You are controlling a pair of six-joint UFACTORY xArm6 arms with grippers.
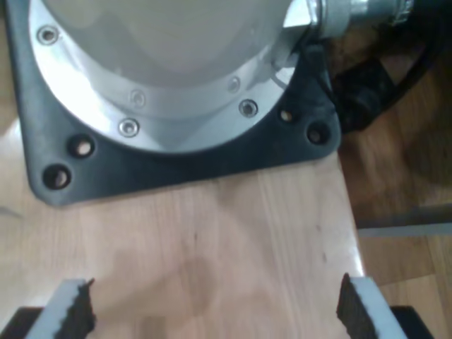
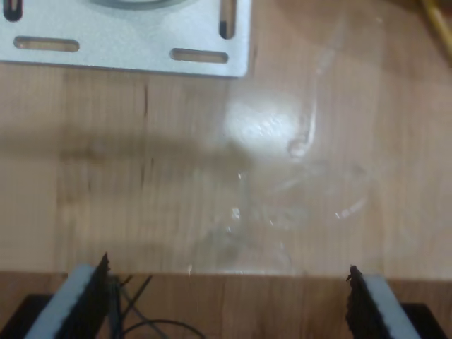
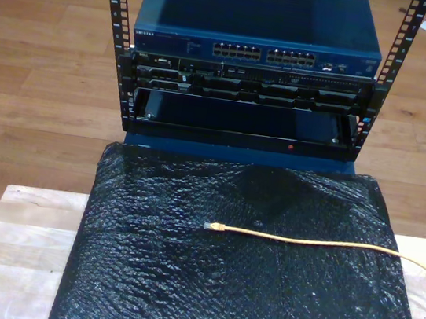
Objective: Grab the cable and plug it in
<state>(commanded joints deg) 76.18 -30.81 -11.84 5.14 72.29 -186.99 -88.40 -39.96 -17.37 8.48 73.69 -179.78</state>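
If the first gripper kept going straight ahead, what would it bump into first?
Probably the bare wooden table top. My first gripper is open; depth is uncertain.

- No text, brand or number could be read in either wrist view.
- A small pale marking was seen on the network switch [image 3: 256, 53], near its front's left end in the exterior view, reading NETGEAR.

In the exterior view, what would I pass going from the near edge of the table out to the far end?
Wooden table and black bubble-wrap mat, then the orange cable lying across the mat, then the empty rack shelf, then the network switch.
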